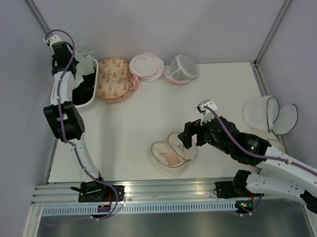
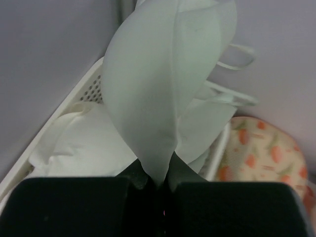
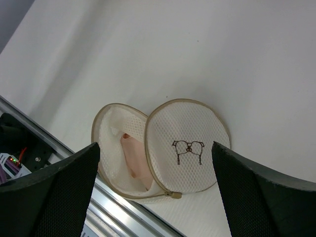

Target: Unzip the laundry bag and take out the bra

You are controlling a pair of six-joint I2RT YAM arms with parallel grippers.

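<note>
right gripper [image 1: 193, 137]: jaws are standing fully released, hovering over the laundry bag [image 3: 187, 148] | laundry bag: is lying unzipped, both halves spread, near-centre on the table [image 1: 132, 124] | bra [image 3: 136, 160]: is sitting inside the bag's left half | left gripper [image 2: 158, 185]: is clenching a white garment [image 2: 158, 89] above the basket [image 2: 59, 113], far left

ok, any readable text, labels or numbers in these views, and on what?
No readable words or numbers in any view.
laundry bag: only a small dark line drawing of a bra, no letters.
peach bag: floral print, no words.
arm bases: any markings are too small to read.
</note>
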